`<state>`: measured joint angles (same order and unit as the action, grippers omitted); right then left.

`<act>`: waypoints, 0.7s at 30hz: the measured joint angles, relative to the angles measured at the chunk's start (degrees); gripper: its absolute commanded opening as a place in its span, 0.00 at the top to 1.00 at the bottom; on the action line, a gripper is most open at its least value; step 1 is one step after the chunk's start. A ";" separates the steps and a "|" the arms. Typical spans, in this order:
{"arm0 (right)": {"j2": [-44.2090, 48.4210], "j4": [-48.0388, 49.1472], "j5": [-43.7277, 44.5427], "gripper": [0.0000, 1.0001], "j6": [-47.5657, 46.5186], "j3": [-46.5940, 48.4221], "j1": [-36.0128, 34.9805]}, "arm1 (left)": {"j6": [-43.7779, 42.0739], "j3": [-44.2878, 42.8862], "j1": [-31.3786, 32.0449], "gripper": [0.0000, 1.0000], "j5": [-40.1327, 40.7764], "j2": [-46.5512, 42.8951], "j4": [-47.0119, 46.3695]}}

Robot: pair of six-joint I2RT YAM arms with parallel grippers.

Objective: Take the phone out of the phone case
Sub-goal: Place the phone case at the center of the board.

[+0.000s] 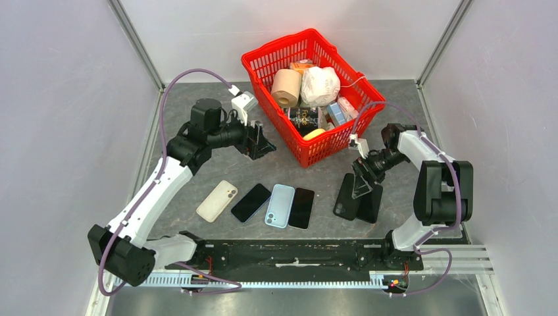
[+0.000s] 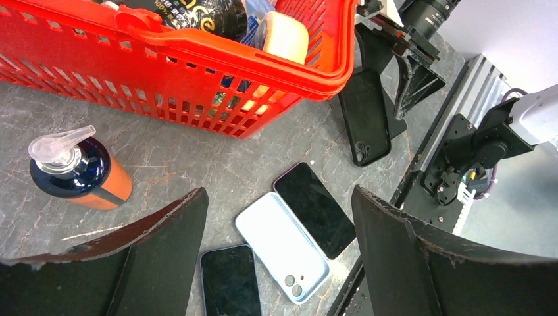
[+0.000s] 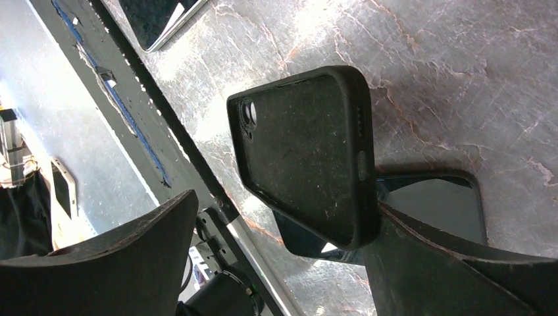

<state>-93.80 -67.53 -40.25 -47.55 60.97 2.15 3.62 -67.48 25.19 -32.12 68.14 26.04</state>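
Under my right arm the right tool (image 1: 360, 186) hangs released. Its two worn, dark fingers (image 3: 131, 250) stand wide apart and clamp nothing. Between them sits the phone case (image 3: 306, 151), tilted, with one short end lifted off the counter (image 3: 460, 79). Its charging-port end is close against the finger on the right of the wrist view; I cannot tell whether they touch.

The case is a matte black, rubbery-looking shell with rounded corners, a dusty, speckled face and an open camera cutout. Its long axis runs roughly near to far, with the camera end toward the near rail. The phone (image 3: 434, 204) lies flat just beside and partly beneath it — a glossy black slab, out of the shell.

Further left, the left tool (image 1: 260, 141) hovers spread and empty beside the red plastic mesh basket (image 1: 270, 112). Its wrist view shows a pump bottle (image 2: 79, 171), dark blue and orange with a clear nozzle, on the grey, veined, stone-look surface.

Four more handsets lie side by side toward the front — a cream one (image 1: 217, 201), a black one (image 1: 251, 202), a pale blue one (image 1: 279, 205) and another black one (image 1: 302, 207).
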 measured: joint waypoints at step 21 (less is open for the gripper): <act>6.36 9.84 4.66 0.03 12.44 -3.87 -6.58 | 0.00 0.98 0.00 0.14 -0.02 -2.16 0.07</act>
<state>-87.44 -57.69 -35.59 -35.11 57.10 -4.43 3.62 -66.50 25.19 -32.14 65.98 26.11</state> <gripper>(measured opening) 0.971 0.862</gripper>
